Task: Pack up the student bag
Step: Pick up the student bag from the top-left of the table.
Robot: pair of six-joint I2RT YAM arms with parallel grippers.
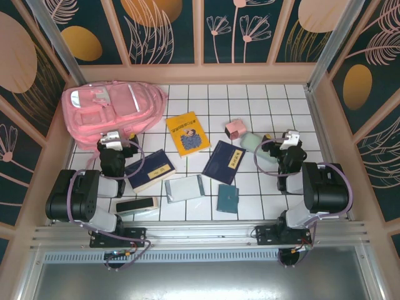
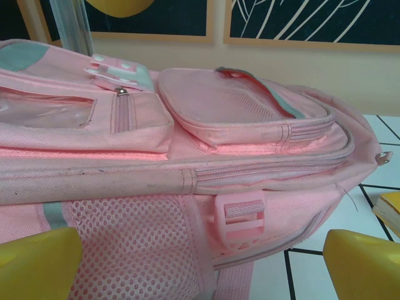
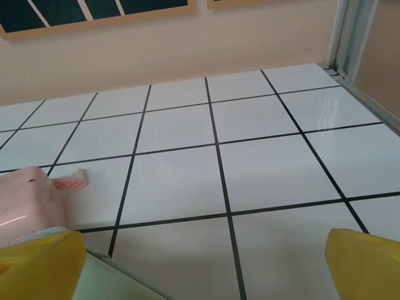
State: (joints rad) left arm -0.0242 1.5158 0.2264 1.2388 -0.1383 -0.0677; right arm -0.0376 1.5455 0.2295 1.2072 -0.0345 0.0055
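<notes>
The student bag, a big pink backpack, lies on its back at the back left of the tiled table. My left gripper sits just in front of it, open and empty. In the left wrist view the student bag shows its zip pockets, mesh side and a pink buckle, between my yellow fingertips. My right gripper stands open and empty at the right. Its fingertips frame bare tiles.
A yellow book, two navy books, a silver pouch, a teal notebook and a dark pencil case lie mid-table. A pink box and a pale green item lie left of the right gripper.
</notes>
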